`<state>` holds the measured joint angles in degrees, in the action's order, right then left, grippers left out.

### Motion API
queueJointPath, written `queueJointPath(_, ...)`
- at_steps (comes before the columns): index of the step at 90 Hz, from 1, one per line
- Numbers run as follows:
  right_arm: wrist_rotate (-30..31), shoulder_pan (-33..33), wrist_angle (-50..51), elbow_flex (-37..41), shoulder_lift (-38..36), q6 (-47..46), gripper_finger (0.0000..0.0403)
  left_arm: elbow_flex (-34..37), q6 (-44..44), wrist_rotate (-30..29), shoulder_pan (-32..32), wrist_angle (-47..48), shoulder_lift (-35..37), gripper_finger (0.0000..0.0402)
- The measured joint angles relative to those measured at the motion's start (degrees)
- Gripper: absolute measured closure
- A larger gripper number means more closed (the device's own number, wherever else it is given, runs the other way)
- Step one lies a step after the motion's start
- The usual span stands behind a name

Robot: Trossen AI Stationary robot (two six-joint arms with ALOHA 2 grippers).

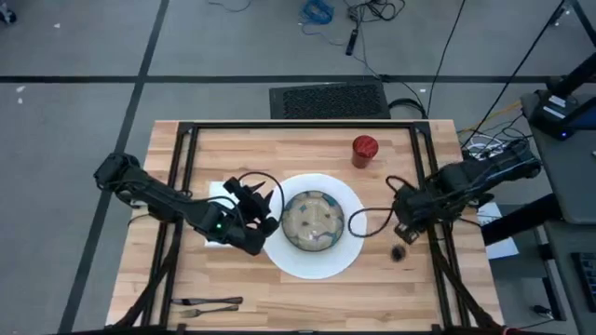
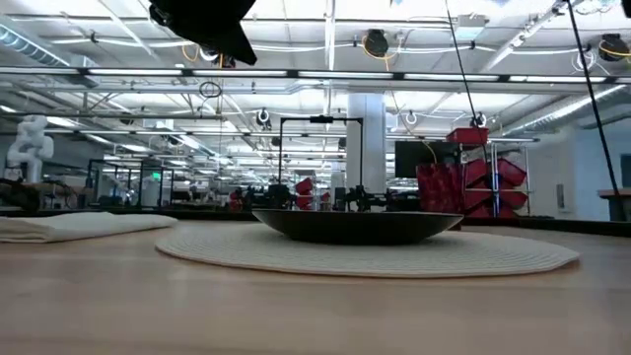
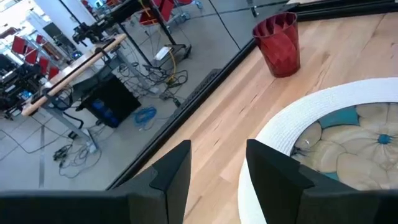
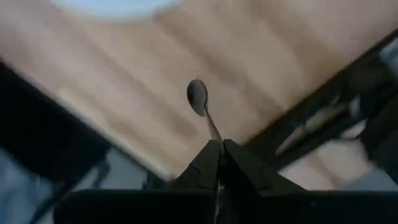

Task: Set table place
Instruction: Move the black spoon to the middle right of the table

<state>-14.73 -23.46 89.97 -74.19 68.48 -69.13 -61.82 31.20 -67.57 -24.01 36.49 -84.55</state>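
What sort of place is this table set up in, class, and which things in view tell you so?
Probably a robotics lab or workshop hall: loose cables on the grey floor, red chairs stacked behind, and another white robot arm in the background.

Inventory, table (image 1: 307, 140): 1 white placemat (image 1: 289, 256); 1 speckled bowl (image 1: 313, 221) on it; 1 red cup (image 1: 364, 151); 1 white napkin (image 1: 220, 194); 2 cutlery pcs (image 1: 207, 305) at front edge; 1 spoon (image 4: 199, 99). Arms: 2.
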Motion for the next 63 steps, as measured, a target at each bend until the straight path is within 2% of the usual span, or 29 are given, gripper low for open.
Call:
queueJointPath(14,-1.2,0.82,-0.53,0.0,3.58,8.66,0.0403,0.0,-0.02,0.06,0.0,-0.13,0.0,0.026)
queueJointPath(26,-8.08,3.02,-3.79,0.0,6.68,15.54,0.0403,0.0,-0.02,0.06,0.0,-0.13,0.0,0.026)
queueJointPath(37,-11.86,5.34,-4.52,0.0,10.07,22.8,0.0403,0.0,-0.01,0.08,0.0,-0.2,0.0,0.026)
queueJointPath(46,-12.31,7.6,0.24,0.0,13.76,26.82,0.0403,0.0,-0.04,0.09,0.0,-0.93,0.0,0.026)
queueJointPath(63,-9.93,8.87,-0.93,-3.4,20.73,36.23,0.0403,0.0,-0.04,0.11,0.0,-1.51,0.0,0.026)
